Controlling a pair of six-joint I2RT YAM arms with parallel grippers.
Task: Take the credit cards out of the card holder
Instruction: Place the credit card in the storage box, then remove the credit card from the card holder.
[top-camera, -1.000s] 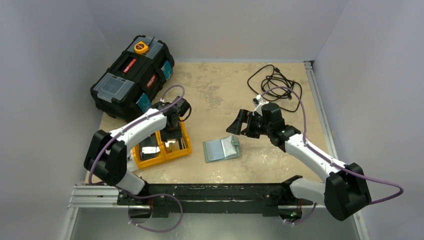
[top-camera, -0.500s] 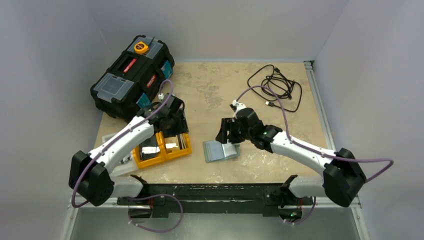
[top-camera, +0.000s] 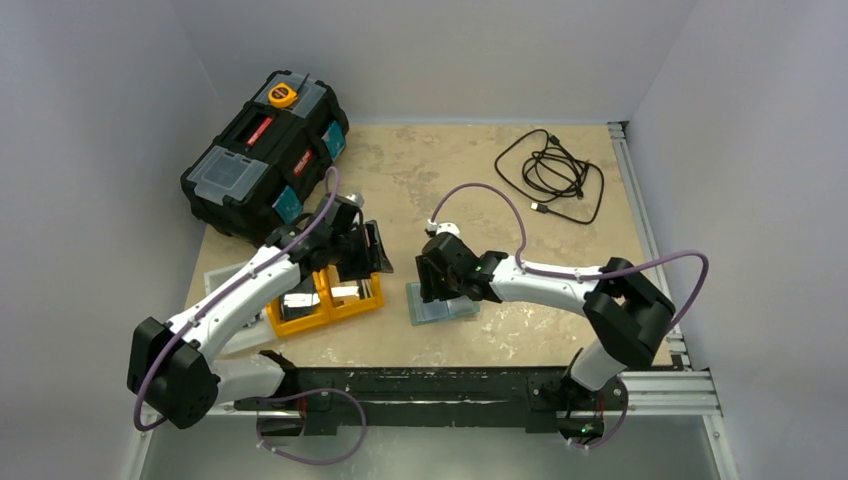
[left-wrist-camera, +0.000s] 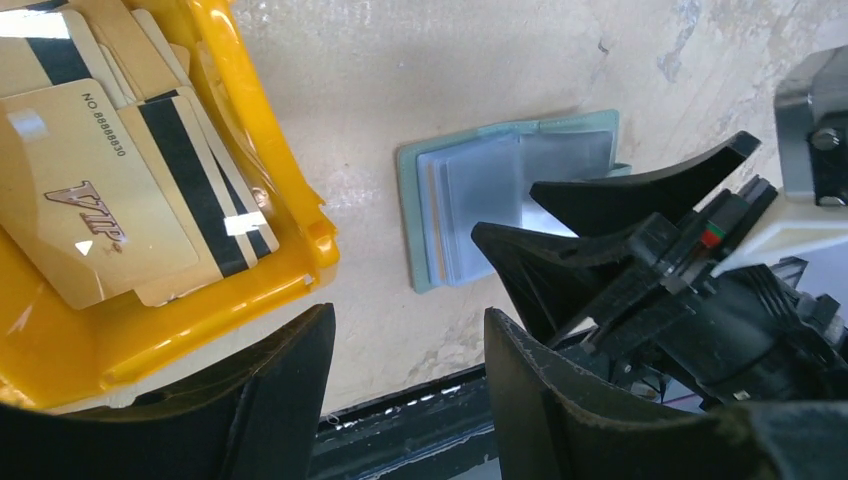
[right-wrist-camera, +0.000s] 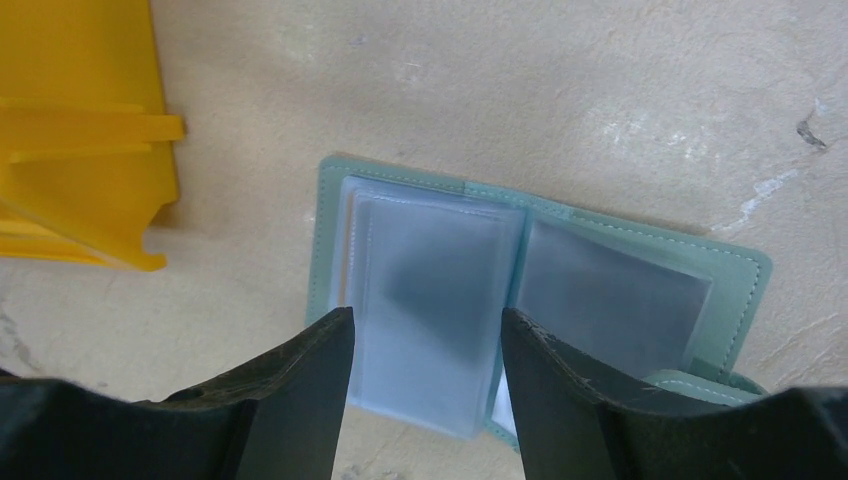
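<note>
Right wrist view. Item: holder (right-wrist-camera: 610, 290), grey-green, lying open and flat on the table (right-wrist-camera: 500, 80), near the tray (right-wrist-camera: 80, 120) but not touching it.

Contents: clear sleeves (right-wrist-camera: 430, 290) are stacked on its left half. Whether cards remain inside cannot be told; only a thin tan edge shows at the stack's left side. Gold cards (left-wrist-camera: 90, 200) with dark stripes are piled in the tray.

Grippers: the right gripper (right-wrist-camera: 425, 330) is set over the sleeve stack with its jaws apart and nothing clamped; contact with the sleeves cannot be told. The left gripper (left-wrist-camera: 405, 340) is held over bare table between tray and holder, jaws apart and empty.

Handling (judged): the holder is taken to be light and soft, likely to slide or lift when a card is drawn, so it should be pinned down. Cards are taken to be thin, stiff and slick, best gripped by an exposed edge. The sleeve film looks limp and glossy and is easily pinched along with a card.

Surface: mottled beige, hard; little grip is expected.

Room: pale walls on three sides. A toolbox (top-camera: 265, 150) stands far left and a cable (top-camera: 555, 175) lies far right, both well apart from the holder.
</note>
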